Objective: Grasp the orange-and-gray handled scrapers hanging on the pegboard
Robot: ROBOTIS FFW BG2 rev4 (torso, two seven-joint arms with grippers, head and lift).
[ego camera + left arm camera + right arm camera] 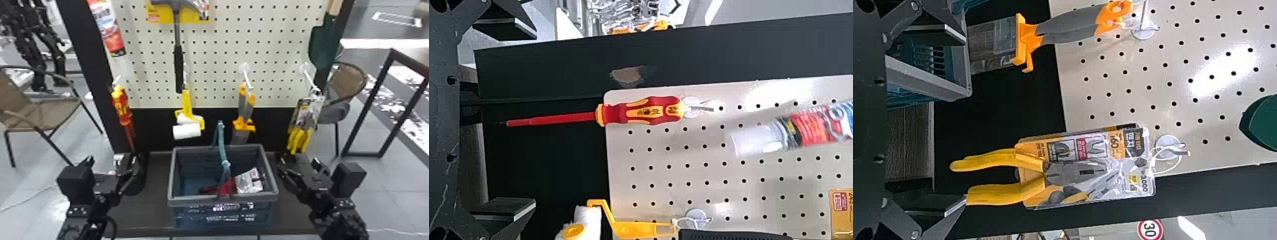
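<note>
– Where are the orange-and-gray handled scrapers [244, 110]?
– On a white pegboard [271, 38] hook, above the gray plastic basket [220, 200]. The right wrist view puts them near packaged yellow-handled pliers [1003, 175].
– The grippers?
– Left gripper [131, 166] and right gripper [285, 167] are low, fingers spread, holding nothing. The left wrist view faces a red-and-yellow screwdriver [639, 111].

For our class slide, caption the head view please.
Orange-and-gray scrapers hang on the pegboard above a basket, left gripper and right gripper flanking it.
</note>
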